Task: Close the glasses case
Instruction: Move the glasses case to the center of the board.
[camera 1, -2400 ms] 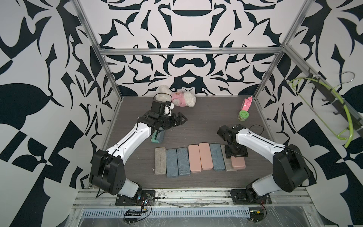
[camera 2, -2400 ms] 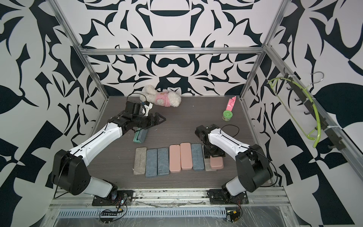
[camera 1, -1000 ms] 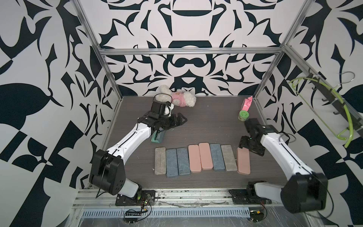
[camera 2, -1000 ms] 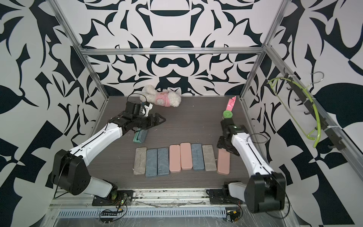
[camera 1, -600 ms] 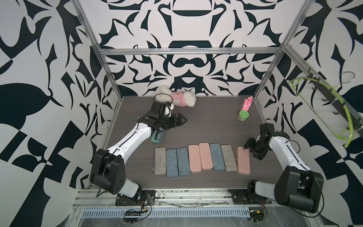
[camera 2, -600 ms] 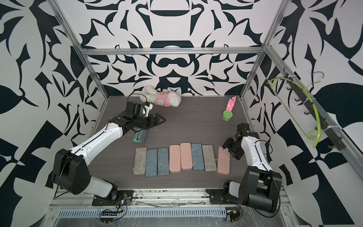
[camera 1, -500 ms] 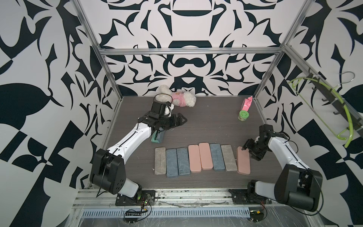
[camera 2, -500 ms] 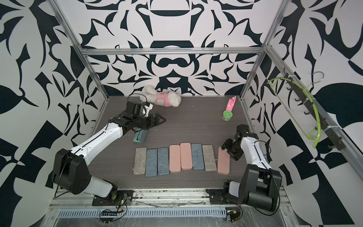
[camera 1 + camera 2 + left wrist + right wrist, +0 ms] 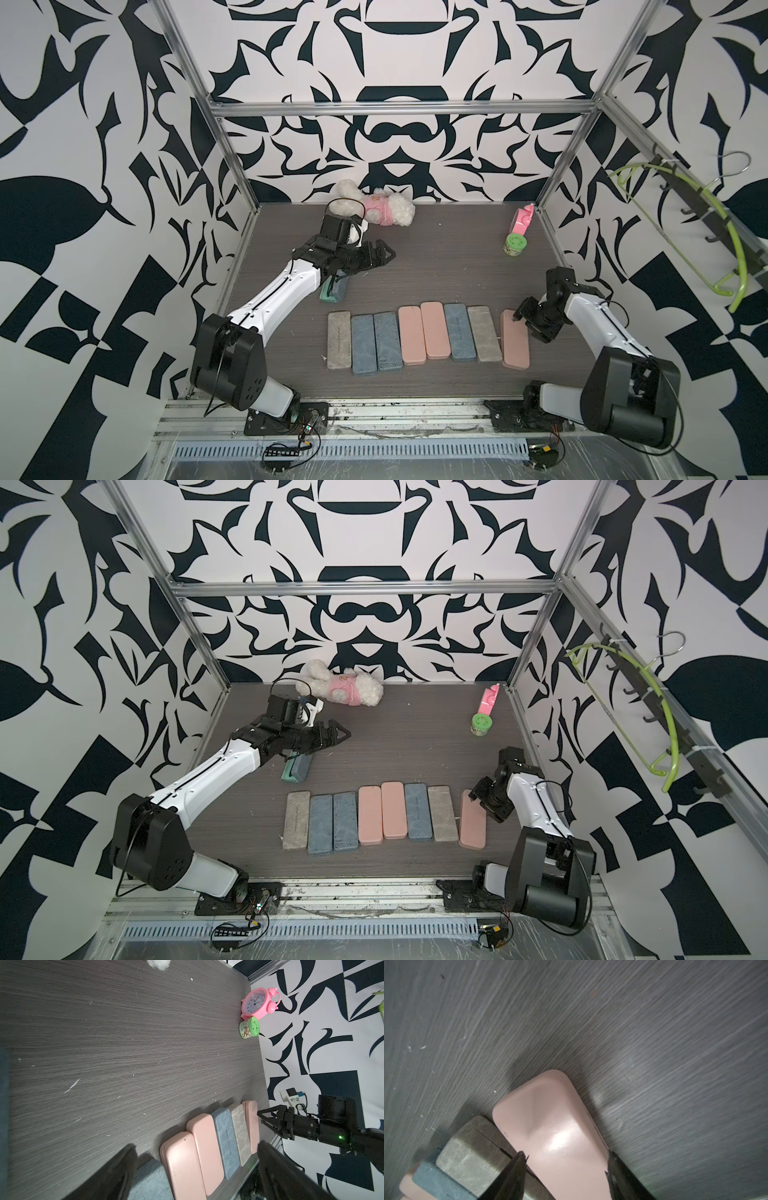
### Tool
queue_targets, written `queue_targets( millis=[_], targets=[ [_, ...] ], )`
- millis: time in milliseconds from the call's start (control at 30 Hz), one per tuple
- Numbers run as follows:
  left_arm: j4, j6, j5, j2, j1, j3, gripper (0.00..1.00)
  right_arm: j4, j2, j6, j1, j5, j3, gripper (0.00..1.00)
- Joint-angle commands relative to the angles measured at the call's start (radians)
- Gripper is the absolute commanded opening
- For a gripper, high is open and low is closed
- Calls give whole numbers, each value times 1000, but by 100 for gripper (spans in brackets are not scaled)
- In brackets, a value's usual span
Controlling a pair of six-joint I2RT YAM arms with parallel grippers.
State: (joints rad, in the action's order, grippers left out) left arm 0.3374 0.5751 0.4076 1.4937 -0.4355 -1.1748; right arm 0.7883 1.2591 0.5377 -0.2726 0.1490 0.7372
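1. Only the right wrist view shows the grasp up close. The right pincer (image 9: pixel 565 1154) stands about half-spread astride the pink case (image 9: pixel 550 1115), with one fingertip at each long edge. Whether the tips press on it I cannot tell.
2. In both top views the pink case lies flat on the tabletop (image 9: pixel 436 266) with its lid down. It is at the right end of a row of eight cases, just beside a grey case (image 9: pixel 483 334).
3. The left wrist view shows the left pincer (image 9: pixel 196 1146) spread wide with nothing in it, above bare tabletop and well apart from the row.
4. That view also shows the dial of the pink alarm clock (image 9: pixel 256 1004) and the label of the green-lidded jar (image 9: pixel 249 1027). The top views show the clock only edge-on.
5. The top views show a teal case (image 9: pixel 334 289) under the left arm and a plush toy (image 9: pixel 376 208) by the back wall. Whether the teal case is shut I cannot tell.
6. Every case in the row is shut, so what is inside is hidden. The jar has its lid on.
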Motion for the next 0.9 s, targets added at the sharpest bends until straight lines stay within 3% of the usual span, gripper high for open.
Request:
queue_targets(
  millis=[0,133,500,867],
  targets=[
    [29,-29,-14,-12,-3,1,96,-11,-27,44,-13,-50,-28,65],
    [27,-32,-21,-16,-3,3,96,-23,-32,36,-25,-37,-27,65],
    [56,-43,-6,-10,-3,-37,96,-154,4,39,-21,160,-120,57],
    [113,-28,8,-96,21,-43,96,-203,-6,88,73,199,-154,56]
  ],
)
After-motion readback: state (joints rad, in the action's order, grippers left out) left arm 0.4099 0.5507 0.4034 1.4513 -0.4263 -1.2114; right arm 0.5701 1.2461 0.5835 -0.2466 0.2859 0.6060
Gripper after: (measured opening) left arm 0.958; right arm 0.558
